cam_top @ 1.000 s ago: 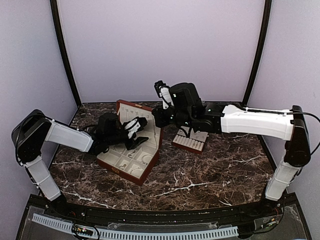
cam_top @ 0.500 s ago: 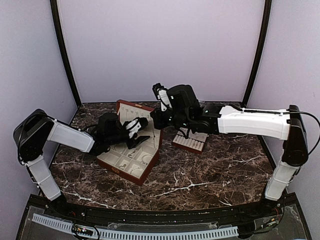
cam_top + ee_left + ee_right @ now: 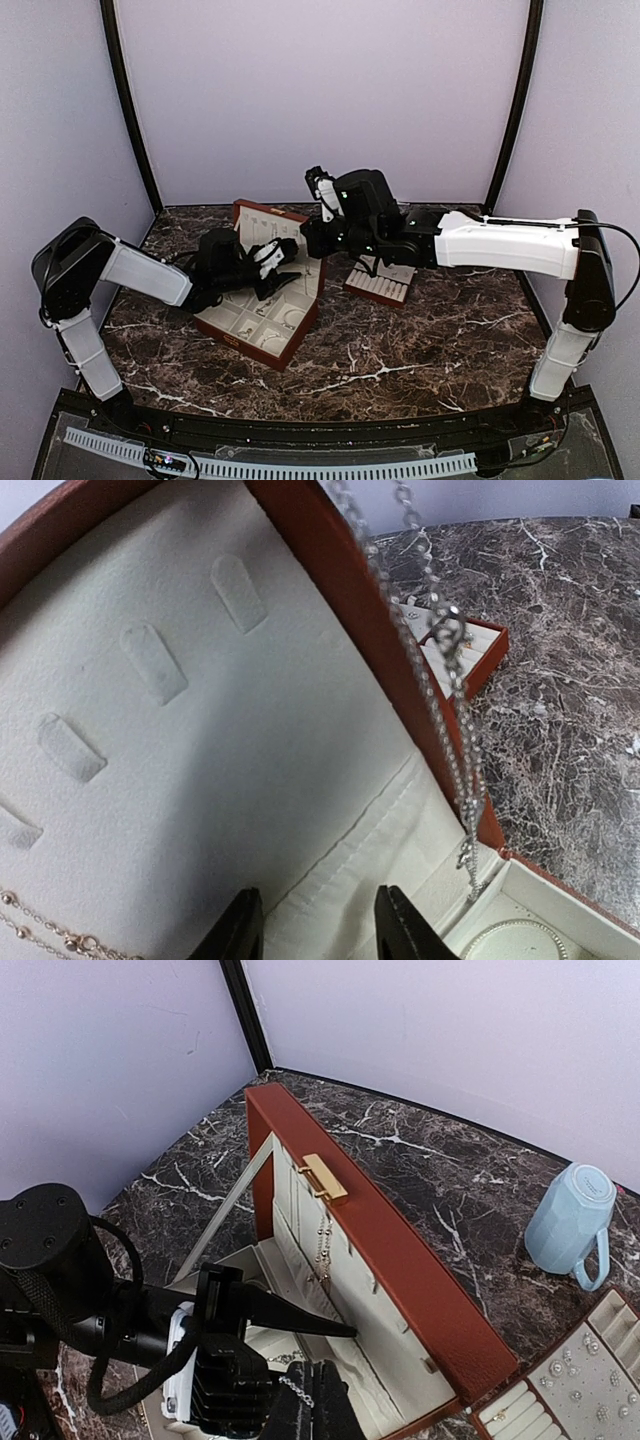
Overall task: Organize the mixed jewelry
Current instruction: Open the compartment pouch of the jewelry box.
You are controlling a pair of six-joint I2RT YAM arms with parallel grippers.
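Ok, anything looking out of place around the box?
A silver chain hangs loose across the edge of the box lid, its lower end reaching the box base. It seems to hang from the right fingers; it isn't stowed. Nothing looks spilled or damaged.

Chain: shiny silver metal. Box: smooth reddish-brown, leather look outside. Lining inside the box: matt cream, velvety. Table under the box: glossy marble. My left gripper: matt black plastic fingers.

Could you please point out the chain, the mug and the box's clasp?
chain (image 3: pixel 462 780): left wrist view, its lower hanging links.
mug (image 3: pixel 565 1222): right wrist view, its side wall.
clasp (image 3: pixel 324 1178): right wrist view, its gold plate.
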